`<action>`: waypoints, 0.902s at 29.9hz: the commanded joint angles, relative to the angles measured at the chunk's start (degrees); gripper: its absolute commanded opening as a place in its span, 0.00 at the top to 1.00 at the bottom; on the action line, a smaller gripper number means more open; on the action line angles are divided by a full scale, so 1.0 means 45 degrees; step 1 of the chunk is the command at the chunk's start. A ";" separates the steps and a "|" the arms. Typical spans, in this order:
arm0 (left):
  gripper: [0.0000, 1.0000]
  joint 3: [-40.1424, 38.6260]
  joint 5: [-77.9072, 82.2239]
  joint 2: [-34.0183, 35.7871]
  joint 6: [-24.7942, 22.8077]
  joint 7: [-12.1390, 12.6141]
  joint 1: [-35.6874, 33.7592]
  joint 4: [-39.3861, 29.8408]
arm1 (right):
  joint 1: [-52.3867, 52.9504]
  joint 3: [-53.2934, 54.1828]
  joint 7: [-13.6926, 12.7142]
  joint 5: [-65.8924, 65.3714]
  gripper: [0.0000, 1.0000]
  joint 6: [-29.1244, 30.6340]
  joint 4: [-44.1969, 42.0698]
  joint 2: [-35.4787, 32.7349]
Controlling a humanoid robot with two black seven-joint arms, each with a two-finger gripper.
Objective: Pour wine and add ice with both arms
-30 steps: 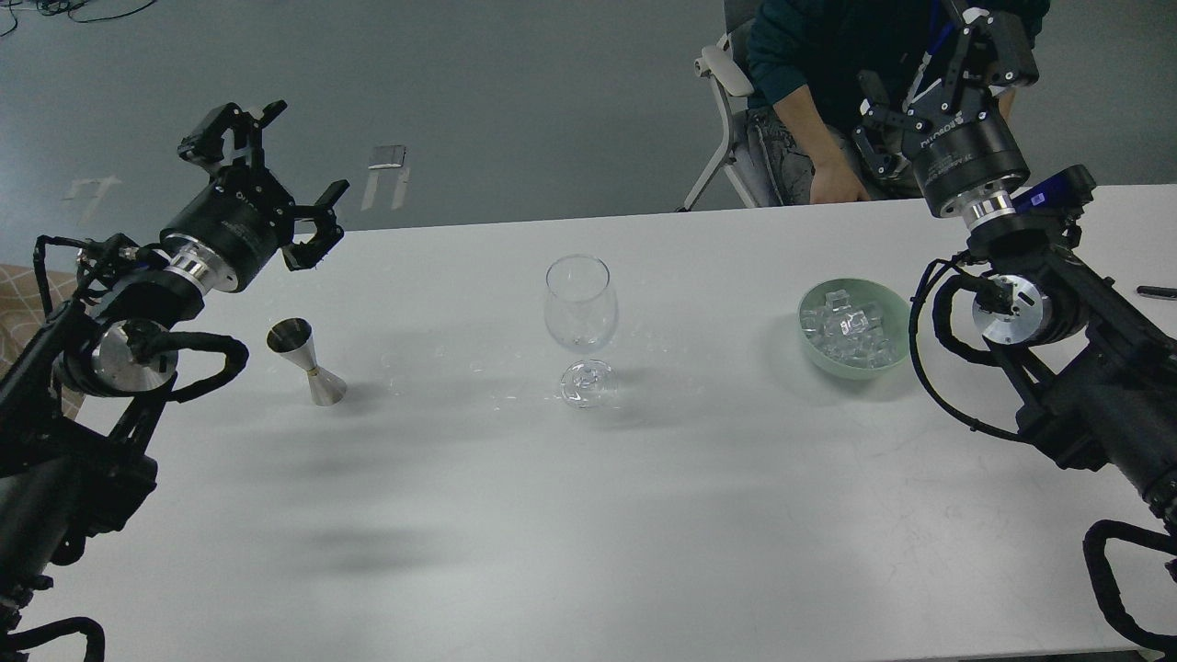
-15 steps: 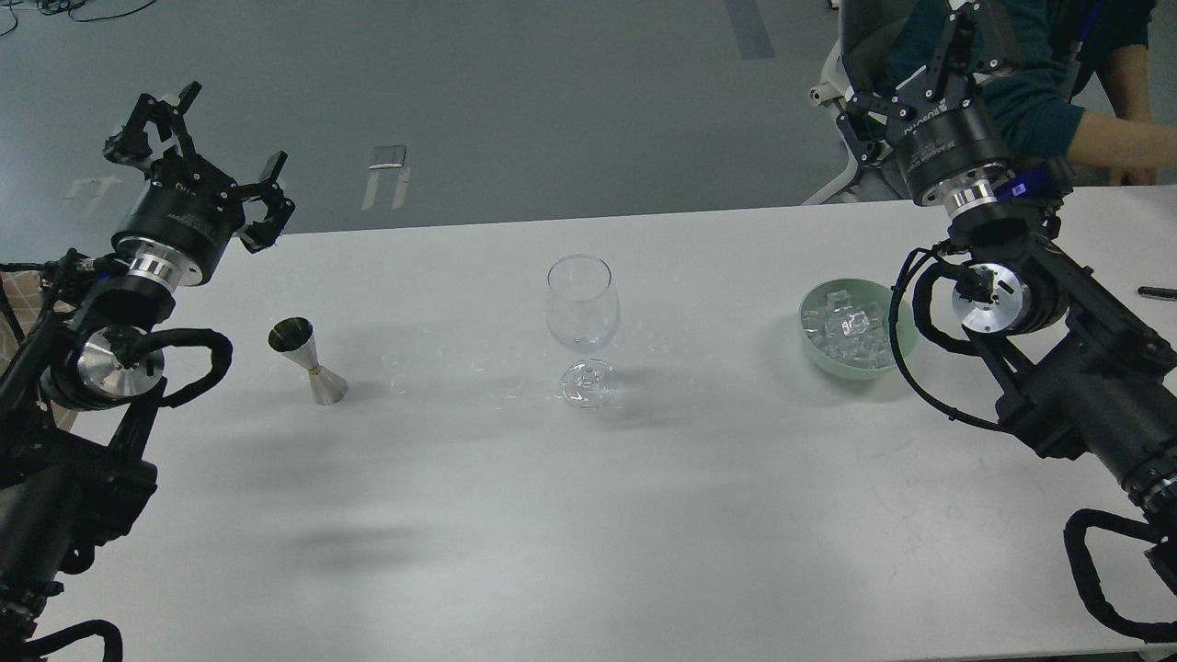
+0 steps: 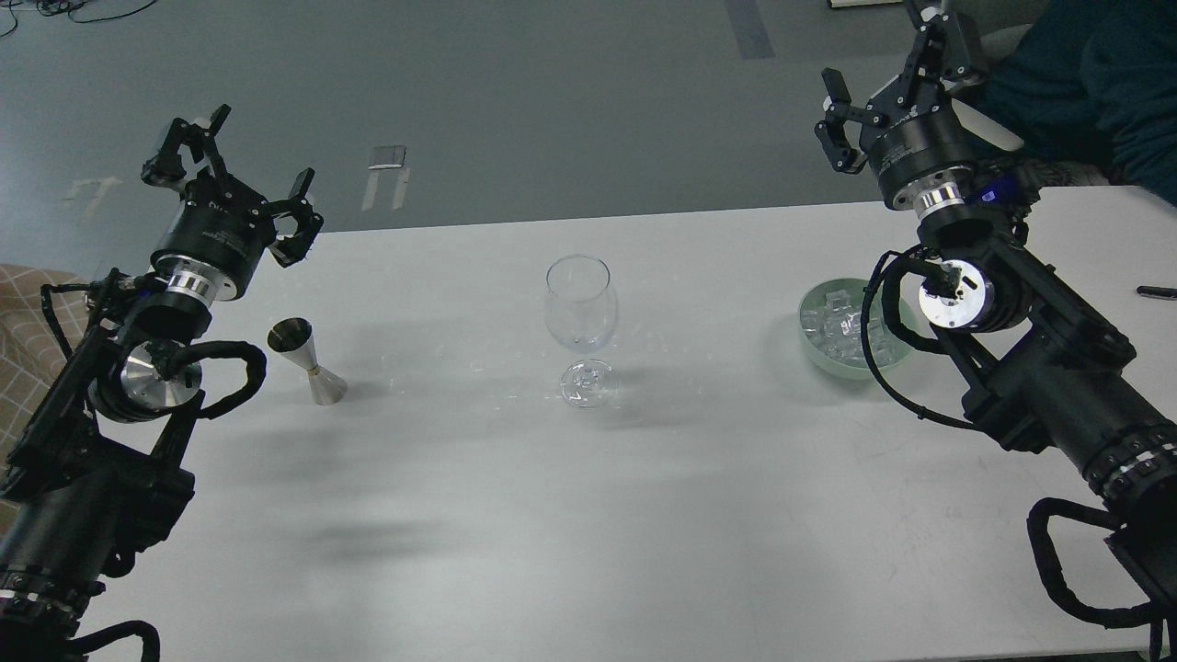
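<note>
A clear stemmed glass (image 3: 578,317) stands upright mid-table and looks empty. A steel jigger (image 3: 307,360) stands to its left; I cannot see the wine in it. A mint-green bowl (image 3: 816,349) of clear ice cubes (image 3: 839,322) sits at the right, partly hidden by my right arm's cable. My left gripper (image 3: 232,179) is open and empty, raised behind and left of the jigger. My right gripper (image 3: 897,74) is open and empty, raised above the table's far edge behind the bowl.
The white table (image 3: 588,515) has its far edge just behind the glass. A person in a dark top (image 3: 1103,83) is at the back right. A black pen (image 3: 1156,292) lies at the right edge. Grey floor lies beyond the table.
My left gripper has shifted right and slightly down. My right gripper has moved left and the arm now overlaps the bowl. The person has moved further right.
</note>
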 commanded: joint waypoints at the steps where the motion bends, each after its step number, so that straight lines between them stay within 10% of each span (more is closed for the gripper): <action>1: 0.02 0.0290 0.0045 0.0009 -0.0090 -0.0002 0.0030 0.0000 | 0.0028 -0.0039 -0.1130 -0.0017 0.00 -0.0001 -0.0031 0.0020; 9: 0.02 0.0505 0.1291 0.0185 -0.0343 -0.0371 -0.0262 0.0330 | 0.0691 -0.0136 -0.2983 -0.0056 0.00 -0.0214 -0.0089 -0.0019; 27: 0.02 0.0387 0.1862 -0.0245 0.0125 -0.0490 -0.0536 0.0195 | 0.1200 -0.1836 -0.3767 -0.0252 0.00 -0.1329 -0.0187 -0.0038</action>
